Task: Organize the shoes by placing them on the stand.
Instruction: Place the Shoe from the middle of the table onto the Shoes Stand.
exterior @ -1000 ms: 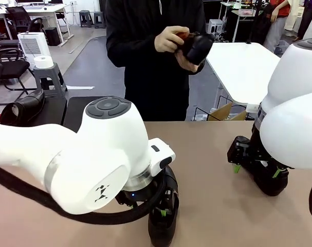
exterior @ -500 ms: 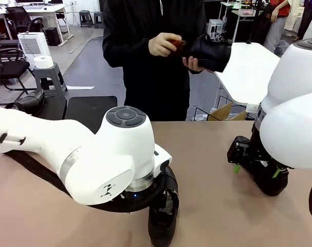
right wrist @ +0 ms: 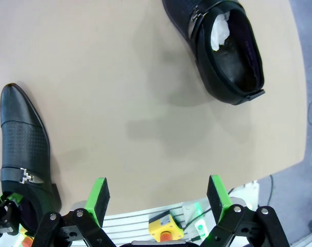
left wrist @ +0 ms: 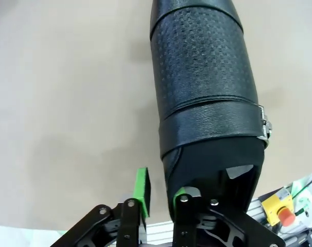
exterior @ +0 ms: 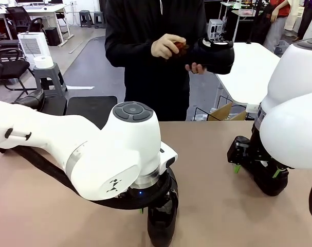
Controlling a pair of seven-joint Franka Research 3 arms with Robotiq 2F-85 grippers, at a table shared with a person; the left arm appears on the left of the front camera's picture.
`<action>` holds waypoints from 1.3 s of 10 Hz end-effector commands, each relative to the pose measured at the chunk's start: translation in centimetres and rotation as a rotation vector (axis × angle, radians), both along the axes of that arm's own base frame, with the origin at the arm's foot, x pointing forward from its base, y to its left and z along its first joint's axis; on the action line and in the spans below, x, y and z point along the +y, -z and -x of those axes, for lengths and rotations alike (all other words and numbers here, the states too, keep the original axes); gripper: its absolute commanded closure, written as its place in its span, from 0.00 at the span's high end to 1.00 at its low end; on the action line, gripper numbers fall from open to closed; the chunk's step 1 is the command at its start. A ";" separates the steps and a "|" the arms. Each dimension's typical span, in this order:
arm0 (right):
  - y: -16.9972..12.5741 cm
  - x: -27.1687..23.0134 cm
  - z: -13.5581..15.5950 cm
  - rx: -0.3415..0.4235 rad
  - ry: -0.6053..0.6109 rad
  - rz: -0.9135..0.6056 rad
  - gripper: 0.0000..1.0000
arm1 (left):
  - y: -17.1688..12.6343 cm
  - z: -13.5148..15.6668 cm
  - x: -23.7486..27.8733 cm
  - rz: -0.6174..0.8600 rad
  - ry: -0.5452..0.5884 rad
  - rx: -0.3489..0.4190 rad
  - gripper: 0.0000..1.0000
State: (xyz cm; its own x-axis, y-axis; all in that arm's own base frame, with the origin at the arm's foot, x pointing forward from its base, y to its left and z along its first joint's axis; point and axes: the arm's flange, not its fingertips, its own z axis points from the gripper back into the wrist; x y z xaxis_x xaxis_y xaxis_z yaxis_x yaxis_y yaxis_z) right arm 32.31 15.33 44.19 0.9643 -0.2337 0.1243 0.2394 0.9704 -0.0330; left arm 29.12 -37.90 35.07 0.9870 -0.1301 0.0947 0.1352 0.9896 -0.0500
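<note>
Jaws of left hand (left wrist: 161, 188), half-closed, seemingly straddle shoe (left wrist: 202, 77).

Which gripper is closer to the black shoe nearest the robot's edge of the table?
Left. The left gripper straddles the heel rim of that shoe; the right gripper hangs open over the table, apart from it.

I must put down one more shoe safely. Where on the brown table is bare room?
Bare: the wide middle of the table, between the perforated shoe and the paper-stuffed shoe; also the far strip before the person. Crowded: the near edge, where the left arm hangs over the perforated shoe.
</note>
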 end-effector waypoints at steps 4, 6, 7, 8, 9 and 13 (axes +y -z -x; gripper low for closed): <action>0.2 0.2 -0.1 -0.012 -0.005 -0.012 1.00 | -1.5 -0.5 0.4 -0.017 -0.012 0.063 0.00; 0.2 0.2 -0.1 -0.012 -0.005 -0.012 1.00 | -6.3 0.0 3.6 0.047 -0.014 0.091 0.00; 0.2 0.2 -0.1 -0.012 -0.005 -0.012 1.00 | -9.0 -0.5 6.2 0.064 0.018 0.018 0.00; 0.2 0.2 -0.1 -0.012 -0.005 -0.012 1.00 | -11.5 -2.0 9.7 0.052 0.034 -0.130 0.00; 0.2 0.2 -0.1 -0.012 -0.005 -0.012 1.00 | -12.4 -4.2 13.2 0.015 -0.015 -0.276 0.00; 0.2 0.2 -0.1 -0.012 -0.005 -0.012 1.00 | -15.0 -6.5 17.8 -0.010 -0.071 -0.305 0.00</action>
